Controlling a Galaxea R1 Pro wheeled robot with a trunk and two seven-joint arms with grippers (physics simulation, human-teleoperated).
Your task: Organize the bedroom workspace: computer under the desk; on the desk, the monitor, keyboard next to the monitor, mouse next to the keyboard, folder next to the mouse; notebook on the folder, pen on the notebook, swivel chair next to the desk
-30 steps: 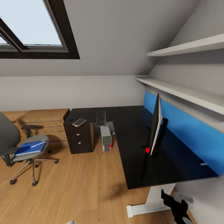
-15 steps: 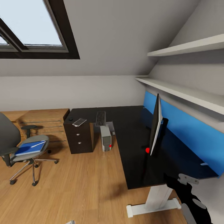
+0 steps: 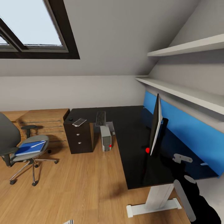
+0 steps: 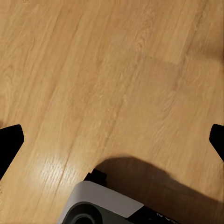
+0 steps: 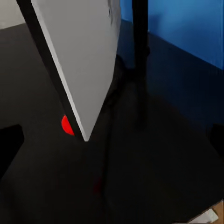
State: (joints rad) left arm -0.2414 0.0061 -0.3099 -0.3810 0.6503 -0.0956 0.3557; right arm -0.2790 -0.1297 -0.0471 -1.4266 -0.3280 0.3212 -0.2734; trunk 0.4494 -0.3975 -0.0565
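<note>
The black L-shaped desk (image 3: 130, 146) carries the monitor (image 3: 155, 124), seen edge-on, the keyboard (image 3: 100, 118), the small black mouse (image 3: 71, 119) and the pale notebook (image 3: 79, 122). The grey computer (image 3: 105, 138) stands on the floor under the desk. At the left, the swivel chair (image 3: 9, 137) holds the blue folder (image 3: 29, 148) with the thin pale pen (image 3: 38, 144) on it. My right gripper (image 3: 182, 158) hovers open over the desk's near end, facing the monitor's pale back (image 5: 84, 60). The left gripper (image 4: 112, 140) hangs open over the wooden floor (image 4: 93, 70).
A black drawer unit (image 3: 79, 137) sits under the desk's far left end, with a light wooden chest of drawers (image 3: 43, 123) beside it. A blue panel (image 3: 189, 133) and white shelves (image 3: 186, 90) line the wall behind the monitor. Open floor (image 3: 84, 180) lies between the chair and the desk.
My right arm has risen from below the desk's near edge to above the desk top, closer to the monitor. Everything else stays where it was.
</note>
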